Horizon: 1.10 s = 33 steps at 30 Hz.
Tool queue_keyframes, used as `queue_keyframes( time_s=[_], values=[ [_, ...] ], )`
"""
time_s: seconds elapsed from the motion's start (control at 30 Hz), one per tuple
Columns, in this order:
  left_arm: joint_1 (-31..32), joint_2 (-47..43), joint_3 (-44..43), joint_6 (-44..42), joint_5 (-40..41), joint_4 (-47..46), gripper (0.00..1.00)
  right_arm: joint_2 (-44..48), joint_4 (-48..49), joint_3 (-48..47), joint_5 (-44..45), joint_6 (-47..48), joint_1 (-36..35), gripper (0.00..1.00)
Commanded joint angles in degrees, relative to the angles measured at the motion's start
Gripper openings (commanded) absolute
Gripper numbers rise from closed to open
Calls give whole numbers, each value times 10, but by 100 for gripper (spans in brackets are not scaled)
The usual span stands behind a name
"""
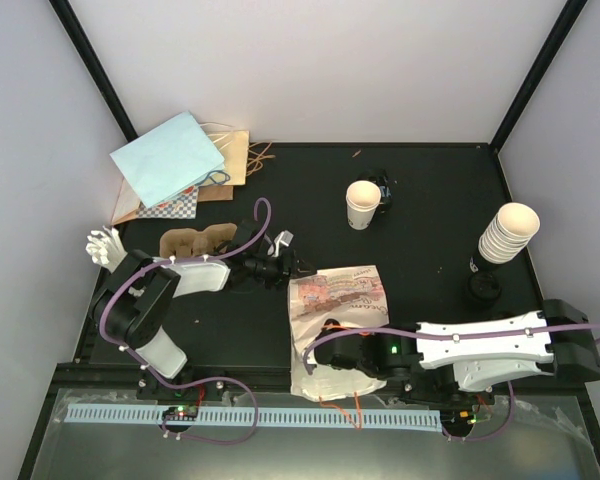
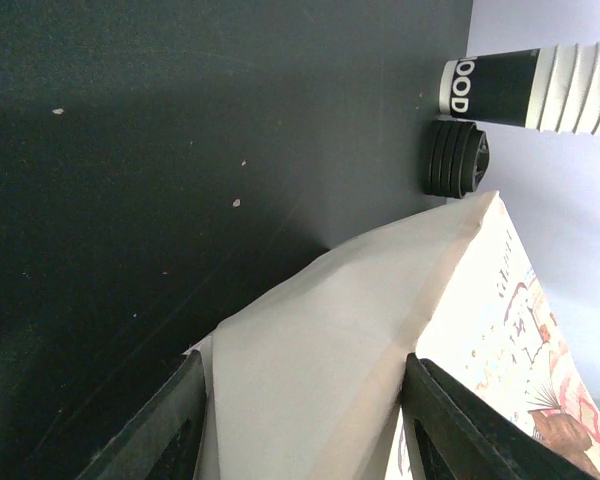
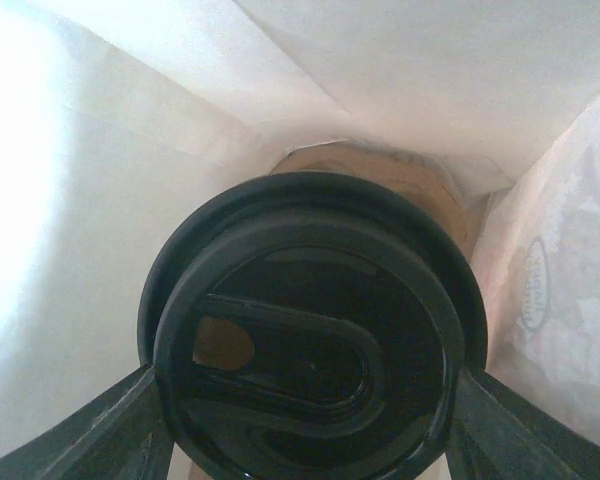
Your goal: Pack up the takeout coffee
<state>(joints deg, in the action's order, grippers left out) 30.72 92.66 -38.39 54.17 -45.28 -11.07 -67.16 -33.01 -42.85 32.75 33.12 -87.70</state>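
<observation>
Sideways, lidded cup inside bag

Black matte tabletop, enclosed by plain white walls with black corner posts. Evenly lit from above, soft shadows only.

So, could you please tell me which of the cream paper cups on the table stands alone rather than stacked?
The single cream paper cup at the table's far centre stands alone, unlidded; the others form a nested stack by the right edge.
</observation>
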Motion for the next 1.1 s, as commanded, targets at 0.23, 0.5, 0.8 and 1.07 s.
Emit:
queue_keyframes(
  time_s=[0.23, 0.5, 0.8, 1.07],
  values=[
    [12, 15, -1, 11, -47, 44, 54, -24, 19, -35, 93, -13, 31, 43],
    [13, 24, -13, 12, -47, 45, 53, -9, -17, -59, 80, -28, 31, 42],
    [12, 32, -21, 17, -51, 42, 53, -13, 22, -31, 96, -13, 31, 42],
    [13, 31, -16, 19, -52, 41, 52, -18, 25, -45, 73, -19, 31, 43]
  ],
)
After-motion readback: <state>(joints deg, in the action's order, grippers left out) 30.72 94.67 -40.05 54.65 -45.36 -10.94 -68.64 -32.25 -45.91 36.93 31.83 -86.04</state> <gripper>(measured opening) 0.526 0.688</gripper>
